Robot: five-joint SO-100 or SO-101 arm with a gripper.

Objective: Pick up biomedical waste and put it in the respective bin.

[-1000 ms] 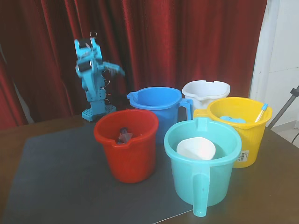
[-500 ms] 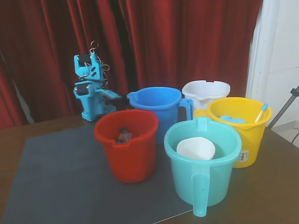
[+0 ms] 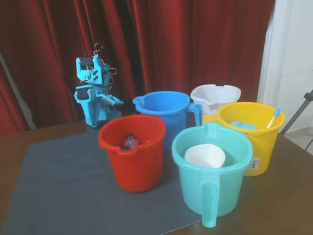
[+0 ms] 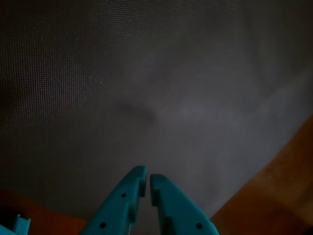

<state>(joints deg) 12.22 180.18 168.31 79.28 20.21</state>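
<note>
The vial (image 3: 130, 142) is lying inside the red bucket (image 3: 132, 169); the gripper (image 4: 147, 182) is being held clenched, empty, over the mat's far edge; nothing further is being called for.

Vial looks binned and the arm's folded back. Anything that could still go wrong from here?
Little. The vial lies inside the red bucket, near its pouring lip, so a knock might tip it out. The pincer is shut with nothing in it, low over the grey mat; a further dip could scrape it. The blue bucket stands close beside the arm.
</note>
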